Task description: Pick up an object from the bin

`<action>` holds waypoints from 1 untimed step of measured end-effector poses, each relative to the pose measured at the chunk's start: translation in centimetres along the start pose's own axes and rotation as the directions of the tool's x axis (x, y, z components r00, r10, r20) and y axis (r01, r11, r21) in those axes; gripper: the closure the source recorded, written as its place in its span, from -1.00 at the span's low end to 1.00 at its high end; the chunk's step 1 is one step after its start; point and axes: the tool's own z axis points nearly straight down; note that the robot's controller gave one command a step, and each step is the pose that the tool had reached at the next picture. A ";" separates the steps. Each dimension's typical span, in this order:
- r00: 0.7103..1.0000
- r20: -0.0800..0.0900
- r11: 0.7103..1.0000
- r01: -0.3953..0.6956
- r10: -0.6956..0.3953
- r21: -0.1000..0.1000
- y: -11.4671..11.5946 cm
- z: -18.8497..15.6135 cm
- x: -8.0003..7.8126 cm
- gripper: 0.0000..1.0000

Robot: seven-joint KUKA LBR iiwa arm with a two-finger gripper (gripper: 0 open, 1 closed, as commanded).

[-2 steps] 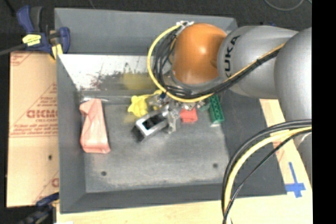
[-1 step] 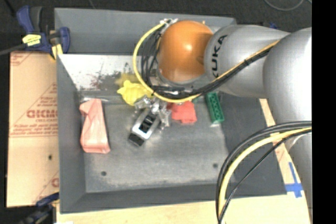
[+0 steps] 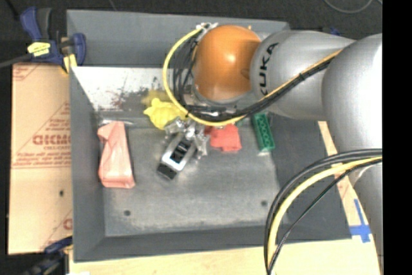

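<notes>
While tool (image 3: pixel 185 140) is hovering over middle of bin (image 3: pixel 193 216), black-and-white block (image 3: pixel 172 164) is lying just at its 7 o'clock. Tool open or closed: cannot tell. Advice: centring over block, steering clear of red piece (image 3: pixel 225 138) at 3 o'clock.

Bin floor (image 3: pixel 193 212) lies bare below; pink pouch (image 3: pixel 116 154) blocks the left.

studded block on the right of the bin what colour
The studded block is green, best seen in the camera view.
</notes>
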 end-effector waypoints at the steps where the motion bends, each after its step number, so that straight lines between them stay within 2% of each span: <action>1: 1.000 -0.005 1.000 -0.007 0.007 -0.006 0.3 -5.2 0.5 1.00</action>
